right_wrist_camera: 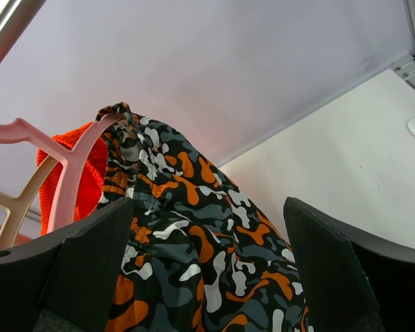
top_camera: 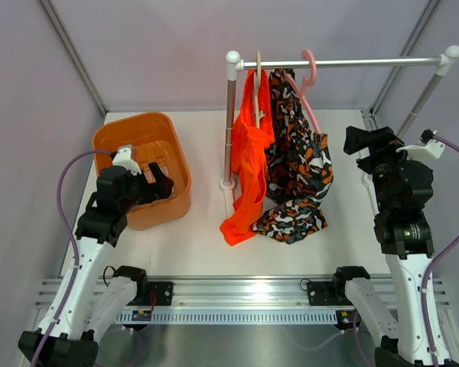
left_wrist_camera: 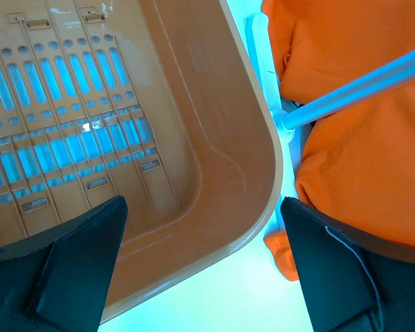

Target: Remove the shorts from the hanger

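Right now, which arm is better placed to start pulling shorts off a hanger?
Right, probably. The right gripper is open beside the camouflage shorts on the pink hanger, and its wrist view faces them. The left gripper hangs open over the orange bin, farther from the rail.

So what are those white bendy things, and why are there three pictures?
They are two robot arms. The big picture looks down from above; the other two come from a camera on each wrist. The left gripper hangs over an orange basket, jaws open, holding nothing. The right gripper is open too, pointing at the patterned shorts. Those hang on a pink hanger, beside plain orange shorts on a pale hanger. Both hangers hook over a metal rail. Nothing is held yet.
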Tool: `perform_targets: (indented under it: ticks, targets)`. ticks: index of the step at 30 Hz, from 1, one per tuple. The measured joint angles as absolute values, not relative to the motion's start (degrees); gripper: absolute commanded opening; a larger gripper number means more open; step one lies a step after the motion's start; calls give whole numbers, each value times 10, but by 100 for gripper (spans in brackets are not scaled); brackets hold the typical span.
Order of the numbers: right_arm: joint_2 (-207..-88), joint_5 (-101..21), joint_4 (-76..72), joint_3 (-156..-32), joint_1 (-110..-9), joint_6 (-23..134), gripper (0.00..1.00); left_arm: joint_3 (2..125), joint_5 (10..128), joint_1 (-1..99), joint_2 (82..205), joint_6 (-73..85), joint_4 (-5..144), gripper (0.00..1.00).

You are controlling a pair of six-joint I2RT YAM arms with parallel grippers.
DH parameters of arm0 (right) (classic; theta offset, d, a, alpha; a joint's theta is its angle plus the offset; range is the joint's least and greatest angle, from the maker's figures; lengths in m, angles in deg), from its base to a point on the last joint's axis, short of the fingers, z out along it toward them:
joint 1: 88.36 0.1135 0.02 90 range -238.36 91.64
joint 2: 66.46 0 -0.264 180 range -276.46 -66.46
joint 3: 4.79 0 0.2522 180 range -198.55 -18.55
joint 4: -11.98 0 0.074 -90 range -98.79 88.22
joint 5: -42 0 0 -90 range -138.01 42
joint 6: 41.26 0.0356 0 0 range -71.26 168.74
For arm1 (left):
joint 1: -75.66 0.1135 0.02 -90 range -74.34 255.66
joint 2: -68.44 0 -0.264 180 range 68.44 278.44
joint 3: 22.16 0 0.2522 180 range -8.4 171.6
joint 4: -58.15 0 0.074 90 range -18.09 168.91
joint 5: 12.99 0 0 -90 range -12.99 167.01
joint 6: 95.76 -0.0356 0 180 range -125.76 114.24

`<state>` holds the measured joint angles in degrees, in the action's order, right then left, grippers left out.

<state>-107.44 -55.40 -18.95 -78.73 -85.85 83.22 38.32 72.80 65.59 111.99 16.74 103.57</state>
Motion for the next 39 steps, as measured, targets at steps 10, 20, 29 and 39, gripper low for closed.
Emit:
perform_targets:
  ticks: [10, 20, 29, 39]
  targets:
    - [-1085, -568, -242, -872, -859, 789, 99, 383, 726, 656, 1120, 167, 1035, 99]
    - [-1222, -508, -282, -1110, -859, 724, 88, 383, 720, 656, 1119, 167, 1035, 99]
    - [-1439, -408, -349, -1281, -814, 653, 77, 383, 716, 656, 1107, 167, 1034, 99]
    - [-1471, -431, -406, -1280, -747, 588, 78, 383, 716, 656, 1105, 167, 1034, 99]
